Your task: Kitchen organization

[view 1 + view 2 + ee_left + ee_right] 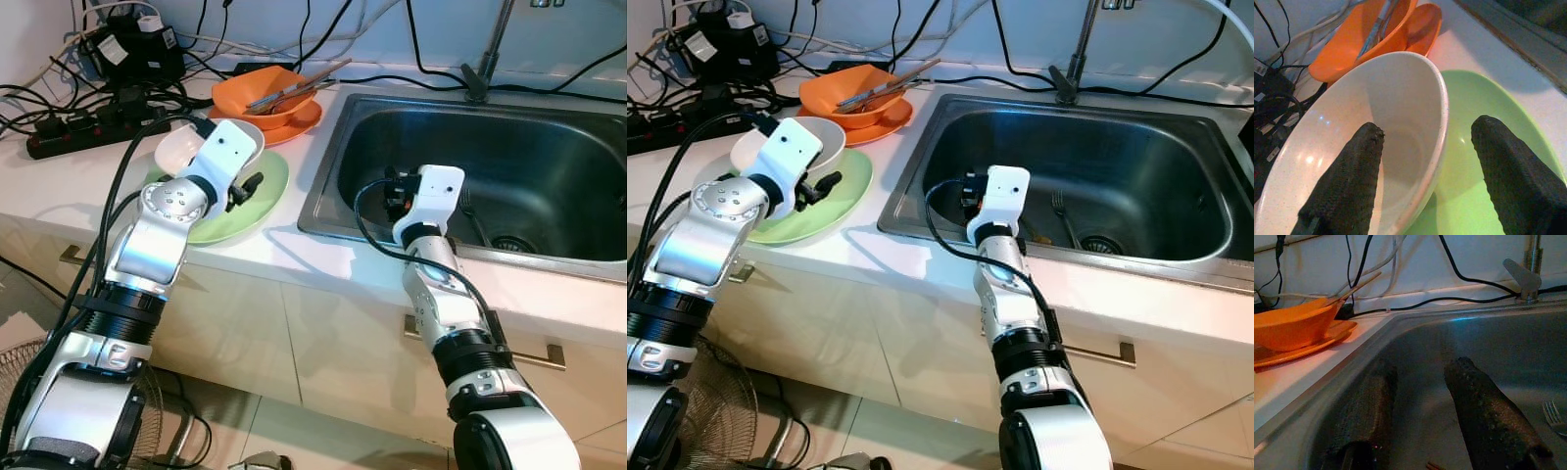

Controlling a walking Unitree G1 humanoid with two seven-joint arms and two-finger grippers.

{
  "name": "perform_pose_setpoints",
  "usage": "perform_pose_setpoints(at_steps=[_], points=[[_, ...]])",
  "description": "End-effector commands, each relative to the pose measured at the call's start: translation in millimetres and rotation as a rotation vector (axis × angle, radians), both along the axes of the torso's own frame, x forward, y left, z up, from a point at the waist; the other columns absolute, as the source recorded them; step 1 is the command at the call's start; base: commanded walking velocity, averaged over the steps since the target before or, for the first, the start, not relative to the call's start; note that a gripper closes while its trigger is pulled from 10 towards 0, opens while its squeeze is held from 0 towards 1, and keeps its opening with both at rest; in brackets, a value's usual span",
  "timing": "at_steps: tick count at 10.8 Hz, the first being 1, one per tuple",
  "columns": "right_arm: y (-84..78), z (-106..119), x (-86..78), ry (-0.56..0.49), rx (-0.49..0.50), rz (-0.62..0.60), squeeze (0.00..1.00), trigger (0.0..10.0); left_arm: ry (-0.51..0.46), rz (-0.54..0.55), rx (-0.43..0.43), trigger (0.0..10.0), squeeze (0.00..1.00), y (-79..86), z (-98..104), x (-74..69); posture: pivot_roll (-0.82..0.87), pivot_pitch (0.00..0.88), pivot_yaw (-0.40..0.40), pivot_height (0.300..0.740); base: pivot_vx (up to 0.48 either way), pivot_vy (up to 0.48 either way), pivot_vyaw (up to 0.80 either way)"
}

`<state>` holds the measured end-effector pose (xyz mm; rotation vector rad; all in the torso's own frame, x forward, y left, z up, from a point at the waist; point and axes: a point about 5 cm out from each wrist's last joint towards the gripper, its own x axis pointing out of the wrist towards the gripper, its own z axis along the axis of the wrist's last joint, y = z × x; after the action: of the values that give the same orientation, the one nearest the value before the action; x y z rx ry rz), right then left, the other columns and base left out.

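A white bowl (184, 149) sits on a green plate (257, 211) on the counter left of the sink (509, 147). My left gripper (1427, 126) is open astride the bowl's near rim, one finger (1347, 186) inside the bowl and the other over the plate. Behind them an orange bowl (263, 95) holding chopsticks and utensils (299, 86) rests on an orange plate (299, 122). My right gripper (1422, 368) hangs open inside the sink near its left wall, holding nothing. A fork (1063, 211) lies on the sink floor near the drain.
A power strip (78, 132) and tangled black cables crowd the counter's back left corner. The faucet (490, 49) rises behind the sink. Drawer handles (529, 352) line the cabinet front below, and a floor fan (24, 377) stands at the lower left.
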<state>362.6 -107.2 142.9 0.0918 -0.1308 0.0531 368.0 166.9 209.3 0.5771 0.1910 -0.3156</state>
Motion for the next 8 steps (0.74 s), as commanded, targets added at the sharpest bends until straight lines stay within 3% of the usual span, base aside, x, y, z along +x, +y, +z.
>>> perform_pose_setpoints(at_steps=[1, 6, 7, 8], points=[[0.2, -2.4, -1.6, 0.009, 0.002, 0.003, 0.0, 10.0, 0.018, 0.001, 0.017, 10.0, 0.0, 1.9, -3.1, -0.6, 0.06, 0.0, 0.097, 0.74, 0.0, 0.0, 0.0], [0.2, -2.4, -1.7, 0.01, 0.002, 0.003, 0.0, 10.0, 0.024, 0.001, 0.021, 10.0, 0.0, 1.9, -4.2, -0.2, 0.06, 0.0, 0.097, 0.74, 0.0, 0.0, 0.0], [-2.3, -3.2, -1.6, 0.017, -0.01, 0.002, 0.0, 10.0, 0.013, 0.06, 0.218, 10.0, 0.0, 8.0, -18.6, 11.1, 0.05, 0.009, 0.079, 0.74, 0.0, 0.0, 0.0], [-2.4, -3.2, -1.5, 0.017, -0.011, 0.003, 0.0, 10.0, 0.012, 0.06, 0.217, 10.0, 0.0, 8.0, -18.5, 11.3, 0.05, 0.01, 0.079, 0.74, 0.0, 0.0, 0.0]])
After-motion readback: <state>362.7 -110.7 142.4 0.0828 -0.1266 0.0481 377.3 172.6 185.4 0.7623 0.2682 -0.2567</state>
